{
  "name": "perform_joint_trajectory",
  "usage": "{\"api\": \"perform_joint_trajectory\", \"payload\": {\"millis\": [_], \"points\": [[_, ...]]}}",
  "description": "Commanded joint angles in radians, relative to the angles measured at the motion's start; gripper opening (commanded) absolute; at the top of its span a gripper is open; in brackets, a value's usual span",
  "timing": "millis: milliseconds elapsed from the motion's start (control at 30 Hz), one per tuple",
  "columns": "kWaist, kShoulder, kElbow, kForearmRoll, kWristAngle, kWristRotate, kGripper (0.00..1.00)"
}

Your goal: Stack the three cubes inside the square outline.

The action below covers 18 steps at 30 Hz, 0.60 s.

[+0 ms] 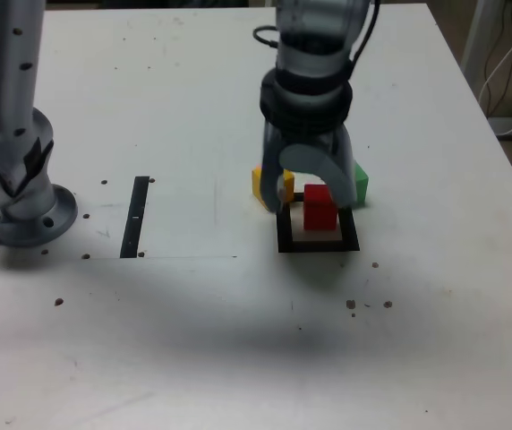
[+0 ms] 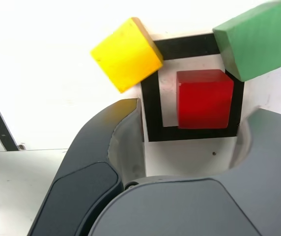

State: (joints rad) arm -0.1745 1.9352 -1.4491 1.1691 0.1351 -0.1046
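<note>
Right now we see the pincer (image 1: pixel 308 199) hanging low over the white desk (image 1: pixel 175 116) with its jaws spread wide and nothing held between them. Below it, the red cube (image 1: pixel 320 208) sits inside the square outline (image 1: pixel 318 244), resting on the white centre toward one side of the frame. In the wrist view we find the red cube (image 2: pixel 204 98) free of both fingers (image 2: pixel 123 142), which stand either side of the square outline (image 2: pixel 150 105). We see the yellow cube (image 2: pixel 127 54) just beyond one corner of the frame and the green cube (image 2: pixel 261 39) overlapping the neighbouring corner. A thin black strip (image 1: pixel 136 217) lies well apart, toward the exterior view's left.
</note>
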Motion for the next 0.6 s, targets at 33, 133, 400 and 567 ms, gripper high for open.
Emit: {"api": "perform_joint_trajectory", "payload": {"millis": [33,133,400,567], "points": [[0.008,-0.046,0.017,0.02,0.016,-0.003,0.99],[0.032,-0.069,0.046,0.026,0.024,-0.003,0.99],[0.138,-0.099,0.155,-0.014,0.011,-0.005,0.98],[0.197,-0.101,0.166,-0.023,-0.005,-0.021,0.96]]}}
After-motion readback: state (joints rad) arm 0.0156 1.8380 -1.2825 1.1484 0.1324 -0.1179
